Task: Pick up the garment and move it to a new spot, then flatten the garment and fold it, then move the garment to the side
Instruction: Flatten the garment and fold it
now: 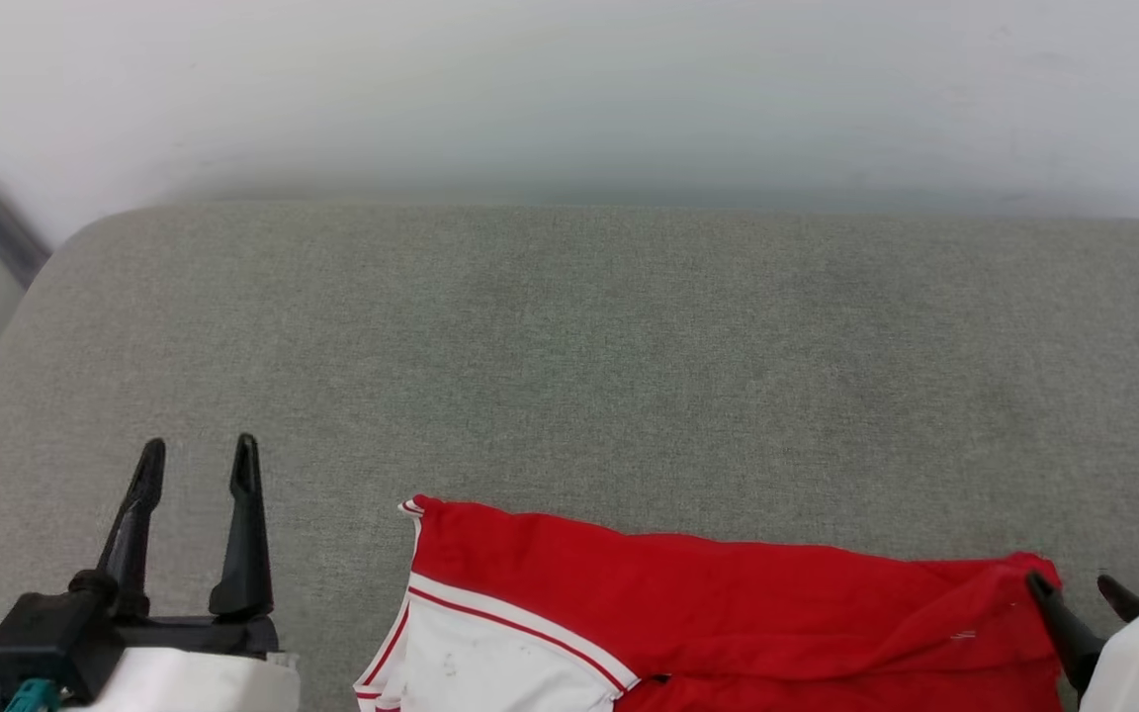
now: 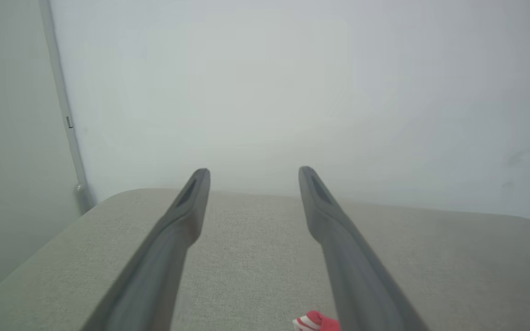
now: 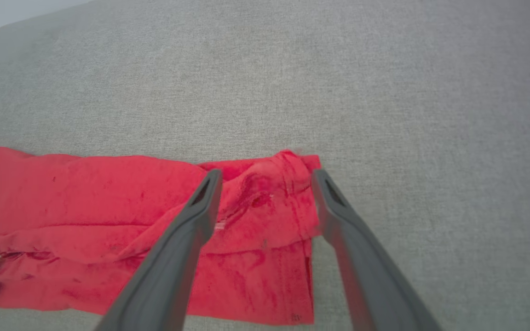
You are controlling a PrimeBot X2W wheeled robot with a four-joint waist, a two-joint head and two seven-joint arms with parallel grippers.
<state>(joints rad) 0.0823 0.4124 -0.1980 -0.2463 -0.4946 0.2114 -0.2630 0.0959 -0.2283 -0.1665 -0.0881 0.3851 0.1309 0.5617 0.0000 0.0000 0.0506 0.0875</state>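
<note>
Right gripper (image 3: pixel 267 177), fingers apart, over bunched corner of red shirt (image 3: pixel 85 197), left gripper (image 1: pixel 200 447) also spread, over bare grey cushion (image 1: pixel 569 346), open cushion ahead to pale wall (image 1: pixel 569 89), shirt creased along cushion's near side, white sleeve with red-striped trim.

pretty plain room, just a grey-green fabric surface (image 1: pixel 589 346) with rounded corners pushed against a pale blank wall (image 1: pixel 569 89), soft even light
</note>
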